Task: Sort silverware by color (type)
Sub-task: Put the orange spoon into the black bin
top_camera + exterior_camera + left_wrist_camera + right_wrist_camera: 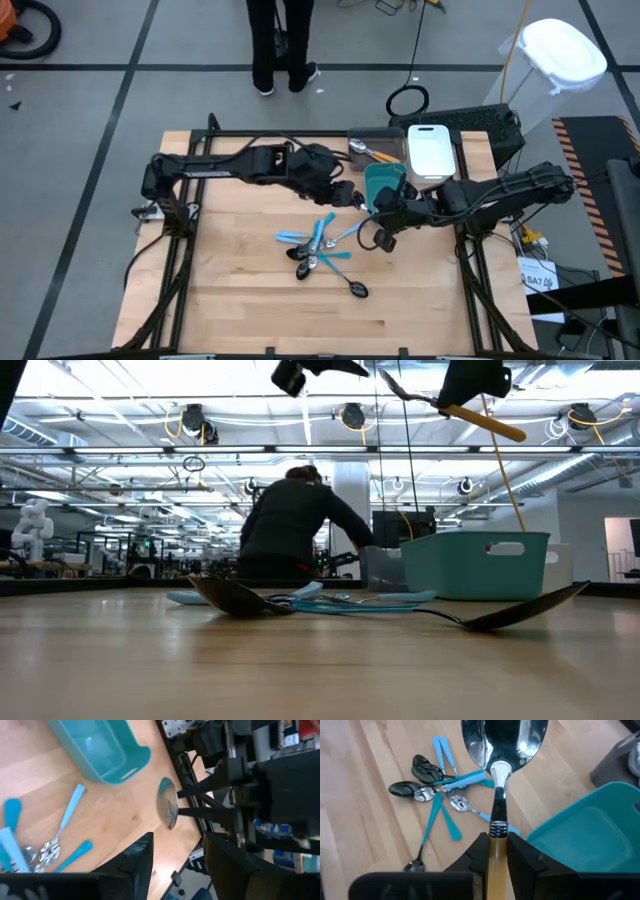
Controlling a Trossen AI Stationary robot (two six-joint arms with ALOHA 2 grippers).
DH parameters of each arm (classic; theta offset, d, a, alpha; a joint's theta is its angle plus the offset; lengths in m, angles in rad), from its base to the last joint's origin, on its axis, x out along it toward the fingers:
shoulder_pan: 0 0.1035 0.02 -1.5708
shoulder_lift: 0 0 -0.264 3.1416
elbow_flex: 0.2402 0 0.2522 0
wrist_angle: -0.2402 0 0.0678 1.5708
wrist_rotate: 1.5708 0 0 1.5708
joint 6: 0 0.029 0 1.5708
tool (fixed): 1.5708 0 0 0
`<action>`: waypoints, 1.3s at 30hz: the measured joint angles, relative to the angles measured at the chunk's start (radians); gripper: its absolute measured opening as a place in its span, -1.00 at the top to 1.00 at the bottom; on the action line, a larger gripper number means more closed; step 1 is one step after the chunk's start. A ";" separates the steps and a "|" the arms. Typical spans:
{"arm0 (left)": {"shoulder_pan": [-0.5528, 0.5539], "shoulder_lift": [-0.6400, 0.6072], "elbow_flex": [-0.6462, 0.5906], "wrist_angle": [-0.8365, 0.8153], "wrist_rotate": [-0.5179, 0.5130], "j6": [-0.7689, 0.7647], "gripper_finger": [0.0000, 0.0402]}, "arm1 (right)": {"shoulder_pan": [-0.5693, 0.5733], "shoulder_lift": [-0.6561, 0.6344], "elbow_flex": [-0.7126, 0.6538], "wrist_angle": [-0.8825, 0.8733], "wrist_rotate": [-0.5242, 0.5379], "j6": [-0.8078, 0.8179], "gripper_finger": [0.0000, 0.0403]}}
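Note:
An orange-handled spoon with a silver head (504, 740) is held above the table, with my right gripper (495, 851) shut on it beside the teal bin (385, 183). My left gripper (175, 865) hovers open just to the left, facing the spoon's head (166, 802), with nothing between its fingers. The other silverware, light-blue-handled pieces and dark spoons, lies in a loose pile (318, 250) on the wood at the table's middle. One dark spoon (357, 289) lies apart toward the near edge. Another orange-handled piece (378, 153) lies in the gray bin. My right gripper pinches the spoon's orange handle (495, 842) between its two fingers, close behind the metal collar at the head end. The fingers slant down and lie along the handle. The spoon is lifted clear, its head sticking out toward my left gripper and its handle's free end (505, 428) trailing behind.
A white bin (430, 152) and a gray bin (362, 135) stand at the far right beside the teal one. A person (282, 45) stands beyond the far edge. Bare wood stretches across the table's left and near parts.

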 joint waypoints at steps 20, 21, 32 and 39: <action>0.029 0.049 0.000 0.064 -0.114 -0.018 0.15 | -0.028 0.039 0.000 0.008 0.022 0.009 0.80; 0.029 0.050 0.000 0.056 -0.114 -0.018 0.15 | -0.028 0.040 0.000 0.009 0.021 0.013 0.80; 0.031 0.070 0.001 0.046 -0.107 0.001 0.47 | -0.032 0.040 0.000 0.010 0.020 -0.005 0.80; 0.027 0.097 -0.001 0.039 -0.117 0.027 0.92 | -0.032 0.040 0.000 0.020 0.020 -0.002 0.78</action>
